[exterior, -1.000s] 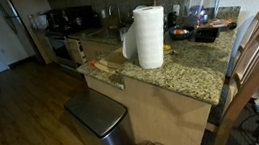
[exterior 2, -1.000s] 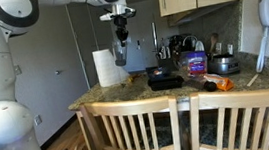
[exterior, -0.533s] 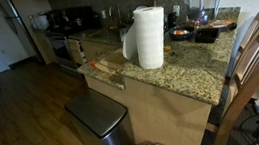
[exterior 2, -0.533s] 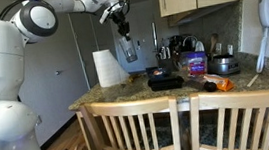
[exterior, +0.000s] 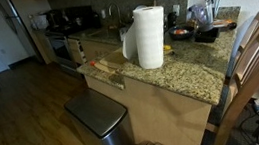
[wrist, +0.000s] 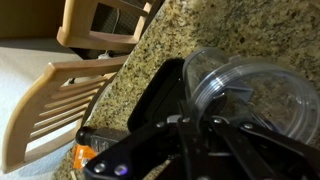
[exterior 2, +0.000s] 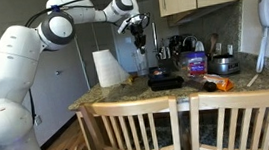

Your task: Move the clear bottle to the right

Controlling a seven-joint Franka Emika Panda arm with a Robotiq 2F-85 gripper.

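The gripper [exterior 2: 138, 31] is clamped on the clear bottle [exterior 2: 139, 52], which hangs below it in the air, lifted clear of the bench [exterior 2: 116, 92]. In the wrist view the dark fingers [wrist: 150, 150] come in from the bottom edge and the clear bottle [wrist: 245, 90] fills the right half of the picture, its round see-through wall blurred. Behind it in that view lie a black tray [wrist: 160, 95] and the speckled granite of the bench.

In an exterior view the white arm [exterior 2: 68, 17] reaches across from the left at head height. The black tray [exterior 2: 165, 81] sits on the bench just right of the point under the bottle, and a blue-topped container [exterior 2: 196, 62] stands further right, near the back. The tall white paper-towel roll [exterior 2: 106, 67] stands upright at the bench's left end, well apart from the bottle. A small orange object [exterior 2: 223, 84] lies near the front edge.

Wooden chairs [exterior 2: 140, 125] stand against the near side of the bench. In an exterior view a steel trash bin [exterior: 101, 122] stands on the floor beside the bench.
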